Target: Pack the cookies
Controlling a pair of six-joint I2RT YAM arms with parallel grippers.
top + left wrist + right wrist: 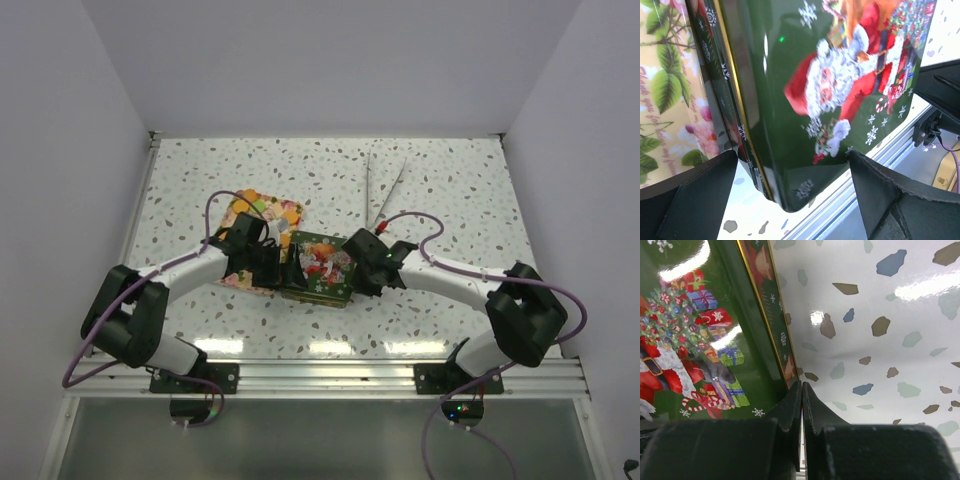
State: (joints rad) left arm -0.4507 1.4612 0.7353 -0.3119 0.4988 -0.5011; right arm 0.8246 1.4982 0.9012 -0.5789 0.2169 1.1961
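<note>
A green tin (320,265) with a Santa picture on its lid (840,85) lies shut in the middle of the table. The cookies are hidden from every view. My left gripper (285,268) hangs over the tin's left end, its jaws wide open (792,155) and straddling the lid's near corner with nothing held. My right gripper (358,268) is at the tin's right end. Its fingers are pressed together (801,385) with nothing between them, and their tips rest by the rim of the tin (700,340).
A floral-printed box (262,212) lies just left of the tin, partly under my left arm, and shows beside the tin (665,90). Metal tongs (380,190) lie at the back right. An aluminium rail (330,375) runs along the near table edge.
</note>
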